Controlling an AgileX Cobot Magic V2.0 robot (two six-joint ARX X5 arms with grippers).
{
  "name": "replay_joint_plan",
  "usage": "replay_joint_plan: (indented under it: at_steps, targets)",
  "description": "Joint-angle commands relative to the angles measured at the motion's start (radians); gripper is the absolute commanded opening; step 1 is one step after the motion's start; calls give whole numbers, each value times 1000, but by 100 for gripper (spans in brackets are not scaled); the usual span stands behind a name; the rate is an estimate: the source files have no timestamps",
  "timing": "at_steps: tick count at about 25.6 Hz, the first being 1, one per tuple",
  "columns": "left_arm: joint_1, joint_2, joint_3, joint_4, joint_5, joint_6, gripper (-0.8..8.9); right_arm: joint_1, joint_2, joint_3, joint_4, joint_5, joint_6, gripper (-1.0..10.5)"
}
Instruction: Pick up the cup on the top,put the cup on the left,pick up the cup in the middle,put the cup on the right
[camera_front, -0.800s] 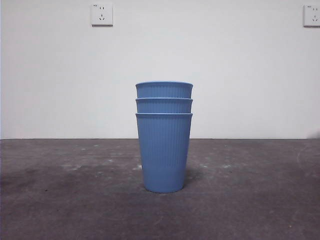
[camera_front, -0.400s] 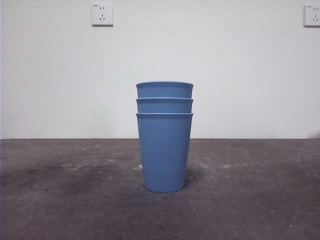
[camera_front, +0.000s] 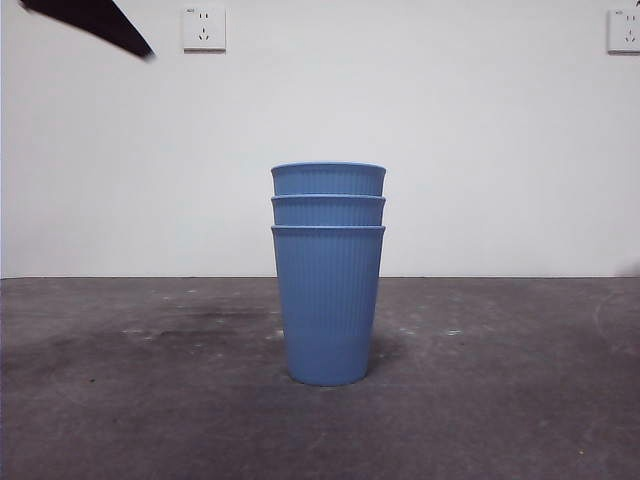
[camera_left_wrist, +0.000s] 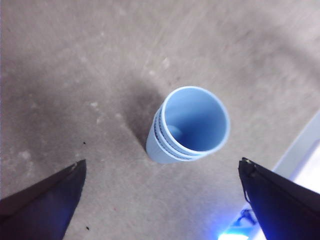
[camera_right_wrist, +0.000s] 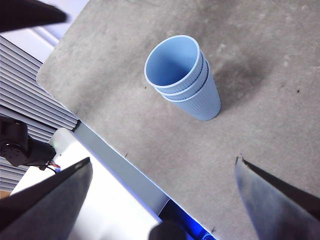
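Three ribbed blue cups stand nested upright in the middle of the dark table (camera_front: 120, 410): the top cup (camera_front: 328, 180), the middle cup (camera_front: 328, 211) and the bottom cup (camera_front: 328, 310). My left gripper (camera_left_wrist: 161, 161) is open and empty, high above the stack (camera_left_wrist: 189, 125), which lies ahead of its jaws. My right gripper (camera_right_wrist: 163, 160) is open and empty, higher and off to the side of the stack (camera_right_wrist: 182, 75). A black arm tip (camera_front: 95, 22) shows at the top left corner of the front view.
A white wall with two outlets (camera_front: 204, 29) (camera_front: 624, 31) stands behind the table. The table's edge (camera_right_wrist: 115, 160) runs near the stack in the right wrist view, with a white frame and cables beyond it.
A black arm tip has come into the top left corner of the front view. The cup stack has not moved.
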Motion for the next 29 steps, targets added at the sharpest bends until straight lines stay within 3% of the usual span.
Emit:
replay_joint_plan:
  at_steps: [1,8,14,16,20,22,29]
  targets:
    - [-38,77,18,18,-42,-11,623,2,0,3,4,0,6,476]
    - [-134,274,30,99,-143,-51,622,2,2,3,4,4,6,476]
    - [-171,323,30,136,-179,-84,576,2,2,3,3,24,6,476]
    - [-176,323,30,124,-193,-85,457,2,2,3,3,23,6,476]
    - [-185,324,30,116,-197,-109,426,2,2,3,3,23,6,476]
    - [-187,324,30,119,-202,-113,276,2,2,3,3,23,6,476]
    - [-191,331,29,118,-190,-136,233,2,1,3,3,23,6,476]
